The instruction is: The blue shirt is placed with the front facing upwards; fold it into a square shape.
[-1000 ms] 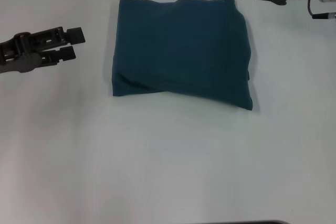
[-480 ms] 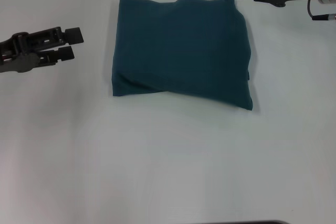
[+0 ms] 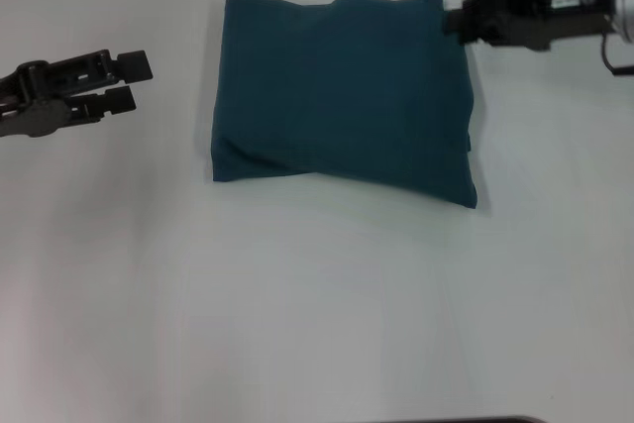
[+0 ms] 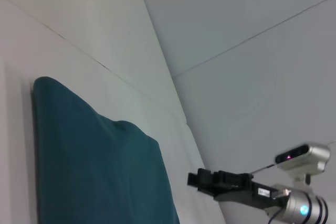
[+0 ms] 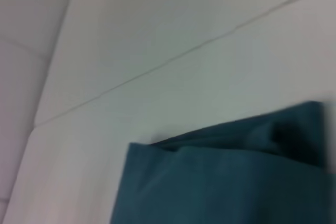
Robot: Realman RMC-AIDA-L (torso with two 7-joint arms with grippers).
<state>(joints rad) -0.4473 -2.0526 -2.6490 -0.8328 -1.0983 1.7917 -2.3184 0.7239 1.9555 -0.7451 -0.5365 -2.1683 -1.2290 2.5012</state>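
One blue shirt (image 3: 342, 96), upper centre, folded near-square; your left gripper (image 3: 131, 80) fully open, clear; right gripper (image 3: 454, 20) at its corner, grip indiscernible.

I find the blue shirt (image 3: 342, 96) folded into a rough square, plain teal side up, lying flat toward the table's far edge.

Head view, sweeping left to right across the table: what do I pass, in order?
left gripper, jaws apart, over bare table → the blue shirt, folded into a rough square → right gripper at the shirt's far right corner.
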